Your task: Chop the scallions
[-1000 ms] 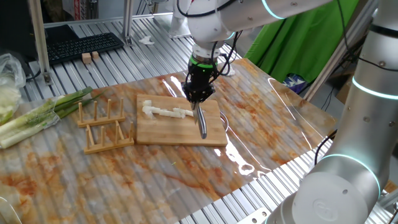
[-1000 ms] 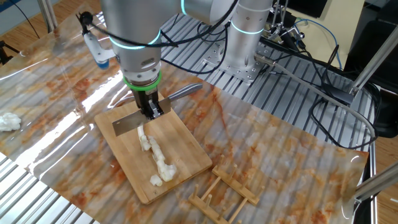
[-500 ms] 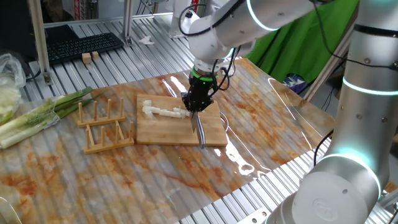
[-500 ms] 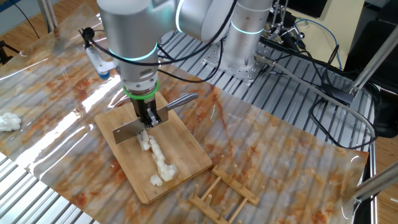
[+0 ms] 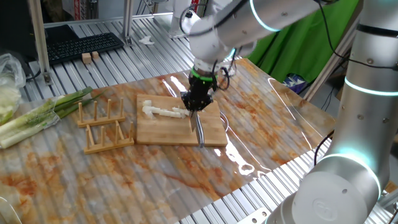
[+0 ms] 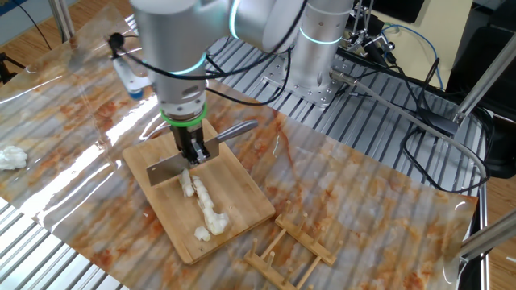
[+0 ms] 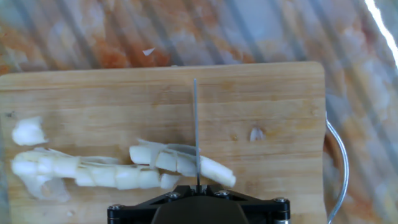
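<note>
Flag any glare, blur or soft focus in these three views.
One fixed view: bright glare streaks on the glossy table cover beside the cutting board; otherwise sharp. The other fixed view: a white reflection patch on the cover at left, and the arm looks slightly smeared. Hand view: the scallions and knife are fairly crisp, while the cover beyond the board is soft.

No readable text, label, brand, number or sign shows in any view. The black keyboard [image 5: 84, 45] at the far left of the one fixed view is too small for its key legends to be made out. The pale wooden cutting board [image 7: 112, 93] in the hand view bears no print, only grain. The silver-grey robot arm [image 6: 181, 48] carries glowing teal rings but no legible marking.
</note>
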Available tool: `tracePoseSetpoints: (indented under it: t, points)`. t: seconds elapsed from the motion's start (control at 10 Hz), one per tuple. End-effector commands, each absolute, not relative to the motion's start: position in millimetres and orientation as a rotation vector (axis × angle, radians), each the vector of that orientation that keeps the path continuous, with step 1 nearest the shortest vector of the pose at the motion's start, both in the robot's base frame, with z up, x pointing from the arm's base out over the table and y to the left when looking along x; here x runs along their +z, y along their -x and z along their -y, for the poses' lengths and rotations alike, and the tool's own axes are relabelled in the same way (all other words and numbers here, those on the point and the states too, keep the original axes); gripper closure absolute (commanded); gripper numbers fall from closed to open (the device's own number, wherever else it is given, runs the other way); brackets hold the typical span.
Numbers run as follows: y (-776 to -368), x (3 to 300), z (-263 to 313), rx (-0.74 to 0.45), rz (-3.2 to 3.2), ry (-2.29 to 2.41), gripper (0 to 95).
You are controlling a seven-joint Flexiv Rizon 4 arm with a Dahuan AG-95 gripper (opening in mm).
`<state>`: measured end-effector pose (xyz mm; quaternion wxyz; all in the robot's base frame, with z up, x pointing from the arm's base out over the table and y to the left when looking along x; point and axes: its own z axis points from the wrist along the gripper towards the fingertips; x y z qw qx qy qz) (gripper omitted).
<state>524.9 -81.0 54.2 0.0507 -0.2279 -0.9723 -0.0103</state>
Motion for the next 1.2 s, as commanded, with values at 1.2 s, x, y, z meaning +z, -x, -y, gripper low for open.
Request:
tracePoseSetpoints:
  t: [1.2]
  points:
    - [-521, 85, 80, 0.041, 2.953, 0.696, 95.0]
